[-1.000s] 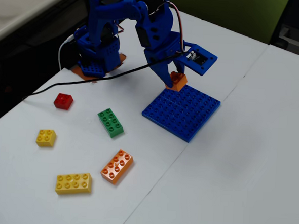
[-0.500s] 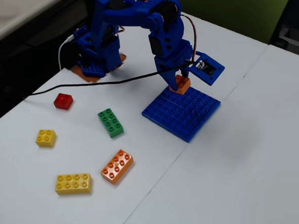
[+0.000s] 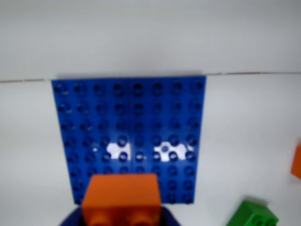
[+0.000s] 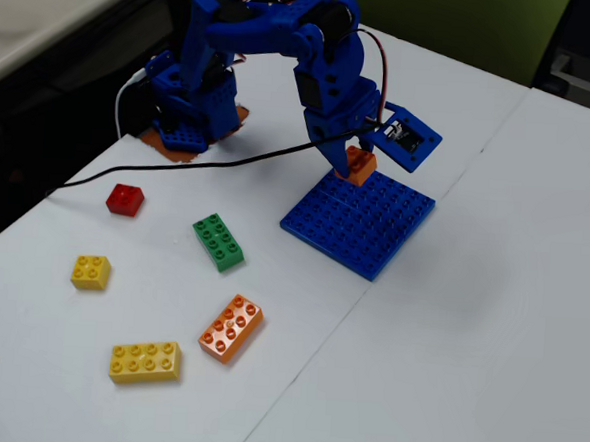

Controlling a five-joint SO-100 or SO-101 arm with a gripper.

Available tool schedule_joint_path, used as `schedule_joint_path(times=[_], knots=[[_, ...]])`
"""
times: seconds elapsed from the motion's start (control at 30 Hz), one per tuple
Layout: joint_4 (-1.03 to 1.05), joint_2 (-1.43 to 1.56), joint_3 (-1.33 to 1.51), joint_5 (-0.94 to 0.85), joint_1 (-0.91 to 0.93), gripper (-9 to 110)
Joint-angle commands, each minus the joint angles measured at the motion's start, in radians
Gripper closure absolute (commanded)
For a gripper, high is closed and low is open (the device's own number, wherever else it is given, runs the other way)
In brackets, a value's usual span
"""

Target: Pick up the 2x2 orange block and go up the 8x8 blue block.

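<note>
My gripper (image 4: 353, 164) is shut on the 2x2 orange block (image 4: 359, 165), holding it just above the far edge of the 8x8 blue block (image 4: 360, 223). In the wrist view the orange block (image 3: 122, 199) fills the bottom centre between blue jaws. Beyond it the blue baseplate (image 3: 129, 122) lies flat on the white table. Whether the brick touches the plate's studs I cannot tell.
In the fixed view, loose bricks lie left of the plate: a green one (image 4: 220, 241), a long orange one (image 4: 231, 327), a long yellow one (image 4: 146, 361), a small yellow one (image 4: 90, 272) and a red one (image 4: 125, 200). A black cable (image 4: 178, 163) crosses the table. The arm's base (image 4: 192, 110) stands at the back.
The gripper has carried the orange block to the right along the plate's far edge over the last second; in the last half second it has hardly moved.
</note>
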Motion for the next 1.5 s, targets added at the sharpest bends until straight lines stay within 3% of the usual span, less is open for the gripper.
schedule_joint_path(times=[0.0, 1.47], knots=[[0.006, -0.005, -0.058, 0.009, 0.006, 102], [0.017, -0.037, -0.066, -0.015, 0.012, 102]])
